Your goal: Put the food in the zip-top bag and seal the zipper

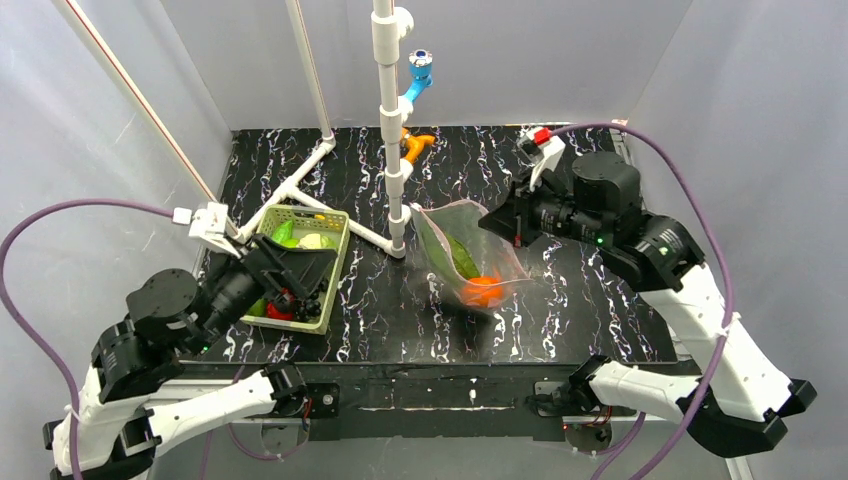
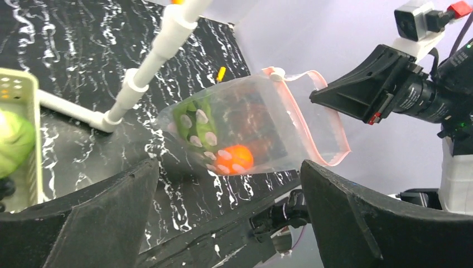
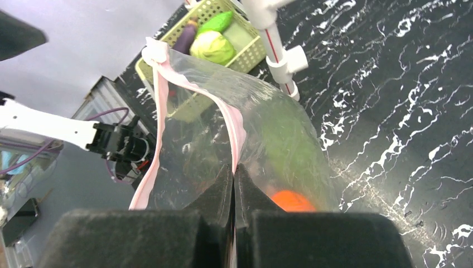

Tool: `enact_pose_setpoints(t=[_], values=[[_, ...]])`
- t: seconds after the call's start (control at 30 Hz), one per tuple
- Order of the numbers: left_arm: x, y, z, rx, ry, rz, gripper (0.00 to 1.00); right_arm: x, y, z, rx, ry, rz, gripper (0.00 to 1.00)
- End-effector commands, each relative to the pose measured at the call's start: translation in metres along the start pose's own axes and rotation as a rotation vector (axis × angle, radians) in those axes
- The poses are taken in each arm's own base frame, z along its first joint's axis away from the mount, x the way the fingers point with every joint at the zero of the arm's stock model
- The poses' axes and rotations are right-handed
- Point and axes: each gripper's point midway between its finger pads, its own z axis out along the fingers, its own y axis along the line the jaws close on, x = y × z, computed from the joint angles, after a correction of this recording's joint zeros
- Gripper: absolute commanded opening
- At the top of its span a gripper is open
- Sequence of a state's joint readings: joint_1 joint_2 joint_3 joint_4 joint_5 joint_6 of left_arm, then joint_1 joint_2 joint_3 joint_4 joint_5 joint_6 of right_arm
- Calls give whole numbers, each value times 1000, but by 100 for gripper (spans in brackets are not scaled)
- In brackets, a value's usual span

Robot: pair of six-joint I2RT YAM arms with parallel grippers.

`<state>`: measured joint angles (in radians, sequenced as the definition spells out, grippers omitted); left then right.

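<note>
Clear, crinkly plastic zip-top bag (image 1: 455,225) hangs beside the right gripper (image 3: 234,177), above the black, white-veined tabletop (image 1: 580,330); we see that gripper's fingers pressed tight together on the narrow pink zipper strip (image 3: 239,125) at the bag's rim; the two pink lips stand apart, so the mouth gapes; whether the bag's bottom touches the table we cannot tell. Inside it we make out an orange ball (image 1: 483,290) at the low end and a long green cucumber (image 1: 462,255) above it. Our left gripper (image 1: 322,278) hovers over the pale green slatted plastic basket (image 1: 312,211) on the left, its fingers spread wide with nothing between them; in the basket lie a pale green round fruit (image 3: 212,47), a purple piece (image 3: 186,39) and a red piece (image 1: 280,310); a white pipe frame (image 1: 388,150) stands between basket and bag.
</note>
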<state>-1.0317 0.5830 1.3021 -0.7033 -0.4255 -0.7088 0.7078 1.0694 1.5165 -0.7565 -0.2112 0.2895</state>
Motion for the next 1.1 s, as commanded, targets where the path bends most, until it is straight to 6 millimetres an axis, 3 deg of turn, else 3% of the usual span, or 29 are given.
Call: enact_pose_setpoints(t=[0.0, 0.07, 0.13, 0.27, 0.37, 0.43, 0.53, 0.63, 0.77, 0.87, 1.07], values=[[26, 44, 0, -189, 56, 15, 98, 32, -33, 48, 92, 103, 62, 1], [37, 51, 3, -235, 104, 29, 98, 51, -35, 59, 78, 178, 97, 1], [47, 59, 6, -297, 155, 61, 98, 53, -33, 60, 64, 188, 101, 1], [58, 84, 7, -491, 230, 136, 98, 8, -28, 31, 119, 83, 26, 1], [57, 87, 14, -520, 229, 167, 98, -27, -18, 2, 141, 13, -18, 1], [56, 89, 20, -520, 215, 181, 98, -37, -11, -11, 125, -25, -24, 1], [59, 96, 27, -544, 249, 170, 98, -22, -10, -6, 100, -8, 6, 1], [76, 106, 36, -554, 355, 97, 98, 6, -21, 11, 111, 51, 56, 1], [85, 128, 42, -614, 375, 75, 98, 36, -32, 31, 115, 106, 94, 1], [79, 147, 39, -689, 359, 73, 98, 38, -37, 33, 144, 124, 88, 1], [59, 182, 41, -827, 337, 86, 98, 19, -29, 23, 126, 87, 62, 1]])
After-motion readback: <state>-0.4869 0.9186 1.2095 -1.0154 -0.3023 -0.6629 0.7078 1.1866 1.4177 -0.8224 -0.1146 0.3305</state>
